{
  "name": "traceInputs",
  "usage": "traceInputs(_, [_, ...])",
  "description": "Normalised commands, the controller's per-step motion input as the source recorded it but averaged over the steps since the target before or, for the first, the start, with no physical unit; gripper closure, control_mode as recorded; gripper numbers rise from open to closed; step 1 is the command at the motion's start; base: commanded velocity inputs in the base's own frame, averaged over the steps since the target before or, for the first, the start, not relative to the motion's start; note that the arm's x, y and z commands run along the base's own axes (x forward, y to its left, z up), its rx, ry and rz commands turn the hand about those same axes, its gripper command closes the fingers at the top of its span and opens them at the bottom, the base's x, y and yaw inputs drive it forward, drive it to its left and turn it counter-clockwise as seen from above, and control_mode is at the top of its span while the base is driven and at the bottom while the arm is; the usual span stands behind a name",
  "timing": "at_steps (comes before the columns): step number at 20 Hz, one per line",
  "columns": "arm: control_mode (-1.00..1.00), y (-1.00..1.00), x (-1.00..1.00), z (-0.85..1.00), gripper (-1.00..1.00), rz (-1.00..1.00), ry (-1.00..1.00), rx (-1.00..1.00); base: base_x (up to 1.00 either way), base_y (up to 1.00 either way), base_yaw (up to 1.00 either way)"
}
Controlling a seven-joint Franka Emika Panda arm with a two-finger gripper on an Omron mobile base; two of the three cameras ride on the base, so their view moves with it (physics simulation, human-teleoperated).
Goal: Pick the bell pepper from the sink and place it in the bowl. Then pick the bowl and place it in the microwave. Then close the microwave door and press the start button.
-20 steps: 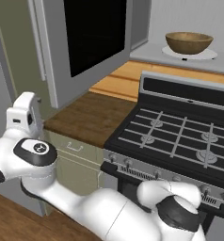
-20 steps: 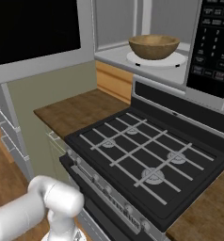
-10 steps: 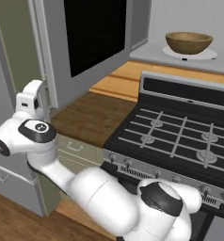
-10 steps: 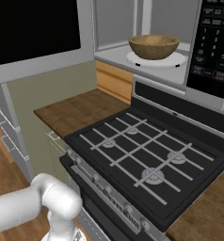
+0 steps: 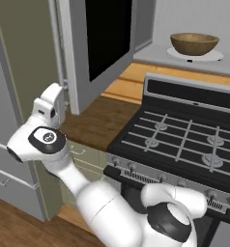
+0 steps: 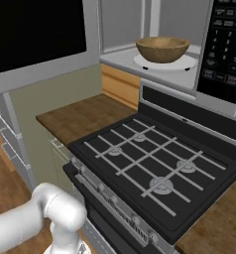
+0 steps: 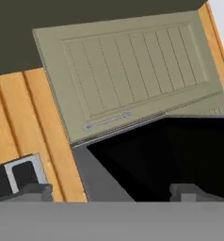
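Observation:
The tan wooden bowl (image 5: 194, 43) (image 6: 162, 48) sits on the white turntable (image 6: 187, 64) inside the open microwave (image 6: 226, 44). The bell pepper is hidden and the sink is out of view. The microwave door (image 5: 107, 46) (image 6: 35, 30) stands swung out to the left, its black glass (image 7: 170, 155) filling the lower right of the hand view. My gripper (image 5: 59, 96) (image 7: 109, 193) is open and empty. It is low at the left, right beside the door's outer edge and handle.
A black gas stove (image 5: 184, 140) (image 6: 159, 168) lies below the microwave. A wooden counter (image 5: 97, 120) (image 6: 83, 116) runs to its left. An olive cabinet door (image 7: 128, 70) is above the glass in the hand view. Grey drawers (image 5: 10, 164) stand at the far left.
My arm has swung the hand up and to the right, closer to the door's outer edge. The door's glass looks slightly narrower in the left base view. The bowl has not moved.

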Motion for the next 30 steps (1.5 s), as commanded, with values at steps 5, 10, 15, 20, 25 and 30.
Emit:
traceInputs(5, [-1.0, -1.0, 0.0, 0.55, -1.0, -0.05, -0.35, 0.14, 0.0, 0.0, 0.0])
traceInputs(10, [-1.0, -1.0, 0.0, 0.61, -1.0, -0.04, -0.26, 0.17, 0.0, 0.0, 0.0])
traceInputs(15, [-1.0, -1.0, -0.01, 0.71, -1.0, -0.03, -0.2, 0.19, 0.0, 0.0, 0.0])
traceInputs(20, [-1.0, -1.0, -0.26, 0.78, -1.0, -0.01, -0.24, 0.2, 0.0, 0.0, 0.0])
traceInputs(25, [-1.0, -1.0, -0.42, 0.76, -1.0, 0.0, -0.25, 0.25, 0.0, 0.0, 0.0])
traceInputs(30, [-1.0, -1.0, -0.2, 0.6, -1.0, 0.0, -0.21, 0.34, 0.0, 0.0, 0.0])
